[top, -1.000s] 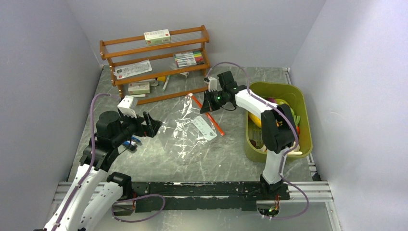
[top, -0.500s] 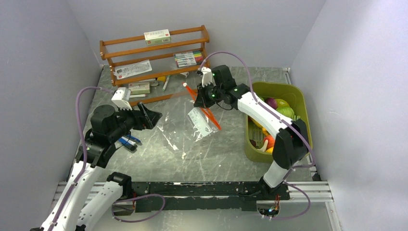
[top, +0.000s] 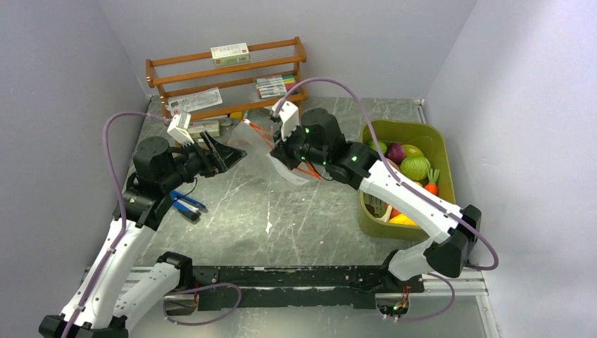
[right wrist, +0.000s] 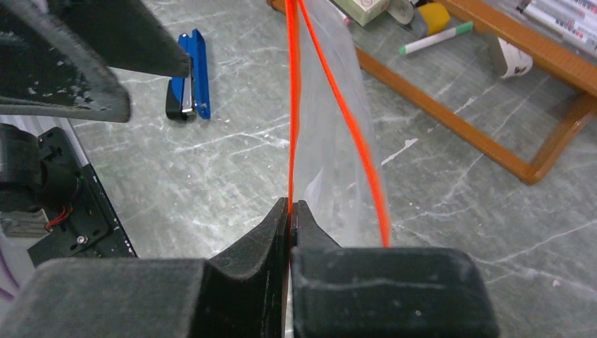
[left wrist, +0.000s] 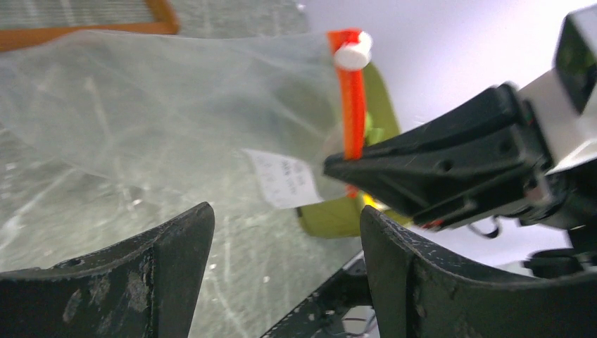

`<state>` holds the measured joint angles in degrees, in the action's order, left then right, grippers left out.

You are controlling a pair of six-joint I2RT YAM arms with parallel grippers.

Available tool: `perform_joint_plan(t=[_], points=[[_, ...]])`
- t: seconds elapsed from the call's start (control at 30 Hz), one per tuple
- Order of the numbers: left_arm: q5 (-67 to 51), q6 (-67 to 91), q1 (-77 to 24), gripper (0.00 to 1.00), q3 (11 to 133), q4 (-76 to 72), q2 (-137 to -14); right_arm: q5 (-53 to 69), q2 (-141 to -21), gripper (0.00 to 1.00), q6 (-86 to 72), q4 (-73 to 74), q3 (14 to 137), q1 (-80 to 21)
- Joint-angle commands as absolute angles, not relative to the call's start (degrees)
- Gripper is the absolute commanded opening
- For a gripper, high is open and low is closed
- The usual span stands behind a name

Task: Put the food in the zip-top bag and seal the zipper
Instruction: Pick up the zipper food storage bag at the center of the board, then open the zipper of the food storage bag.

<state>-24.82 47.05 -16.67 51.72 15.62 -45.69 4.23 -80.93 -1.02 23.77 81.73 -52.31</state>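
Two arms meet above the far half of the table. Overhead view: the right gripper [top: 280,153] holds the zip-top bag [top: 259,141] aloft in front of the wooden rack [top: 225,77], and the left gripper [top: 227,152] hovers just beside the bag's left edge. All the food [top: 412,167] lies in the olive bin [top: 442,151] at the right, none of it in the bag. Left wrist view: the left jaws stand spread with nothing between them, facing the hanging bag [left wrist: 176,127]. The zipper [left wrist: 352,105] runs upright with a white slider [left wrist: 352,53] at its top, and the right gripper's black fingers [left wrist: 450,169] clamp it lower down. Right wrist view: the right jaws are pressed together, pinching one red lip of the zipper [right wrist: 292,105]. The other lip bows away to the right, so the mouth stands partly open. Risks, as judged: should the left jaws close across both lips rather than the free one, the mouth would be pinned shut. A sideways tug could slip the thin film out of the single pinch. The slack bag may also swing clear of the approaching fingers.
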Motion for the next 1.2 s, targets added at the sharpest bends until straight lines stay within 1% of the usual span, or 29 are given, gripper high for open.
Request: perform_joint_plan(t=[0.0,0.1,0.23,0.37,0.6,0.7,0.93,1.03,1.1,1.17], points=[[-32.8,55.0,-16.2,0.77,49.1,4.7,-47.1,-3.4,-80.5,0.00,0.4,20.3,79.7,-56.0],[-33.7,55.9,-16.1,0.84,46.7,1.0,-47.6,-7.2,-81.3,0.00,0.2,18.9,78.4,-58.4],[-31.5,55.4,-16.2,0.82,43.4,-0.1,-48.2,-8.4,-83.0,0.00,-0.7,17.5,78.1,-60.0],[-30.8,54.4,-16.2,0.77,42.2,-0.2,-49.7,-10.2,-84.6,0.00,-0.5,16.5,78.2,-62.1],[-26.0,51.0,-16.2,0.64,42.4,5.2,-49.8,-11.7,-85.0,0.00,-0.9,14.1,77.5,-64.9],[-23.3,49.7,-16.2,0.57,42.6,7.3,-49.3,-13.0,-85.0,0.00,-0.9,13.2,76.9,-65.8],[-21.8,48.5,-16.2,0.51,41.8,8.7,-49.2,-13.1,-85.7,0.00,-0.9,12.4,76.9,-66.9],[-21.8,48.2,-16.2,0.41,42.1,9.9,-50.0,-13.5,-86.4,0.00,-1.4,12.2,77.0,-67.5],[-21.7,47.8,-16.2,0.37,42.6,11.3,-50.6,-13.6,-87.2,0.00,-1.9,12.4,77.2,-67.8],[-22.5,47.1,-16.2,0.24,42.9,11.7,-50.9,-13.7,-88.1,0.00,-2.5,12.7,77.6,-68.3]])
